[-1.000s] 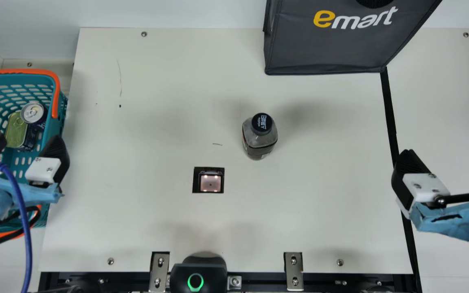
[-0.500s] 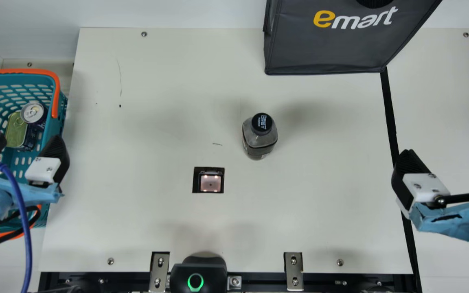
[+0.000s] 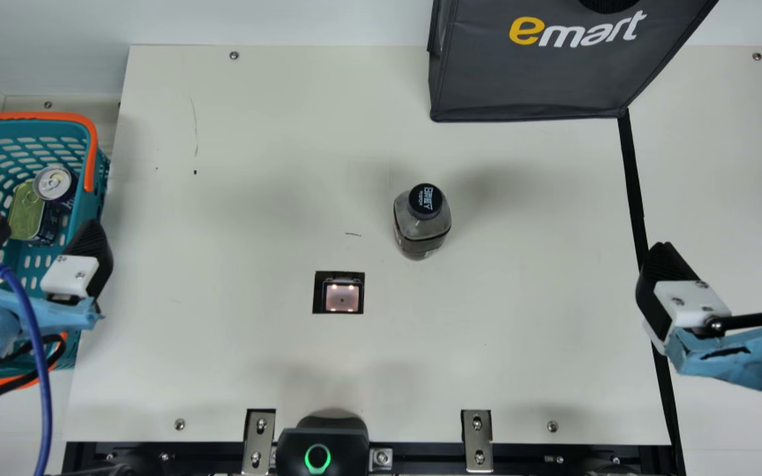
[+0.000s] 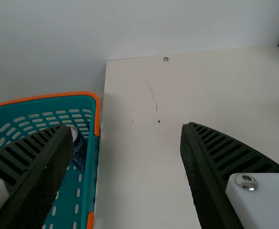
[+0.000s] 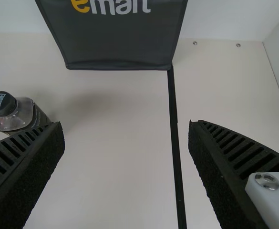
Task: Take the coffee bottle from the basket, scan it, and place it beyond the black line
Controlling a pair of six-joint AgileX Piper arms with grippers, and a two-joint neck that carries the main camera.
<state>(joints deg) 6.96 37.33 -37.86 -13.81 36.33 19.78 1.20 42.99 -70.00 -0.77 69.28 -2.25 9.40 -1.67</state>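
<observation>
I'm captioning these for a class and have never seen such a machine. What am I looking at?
A two-armed robot at a cream table. Its left pincer and right pincer are open, holding nothing. The main picture comes from a camera on its neck; the other two come from its wrists. The coffee bottle stands on the table near a small lit window, probably the scanner. The basket at the robot's left holds a drink can and a flat tin. At the right, a black line runs from a dark bag.
</observation>
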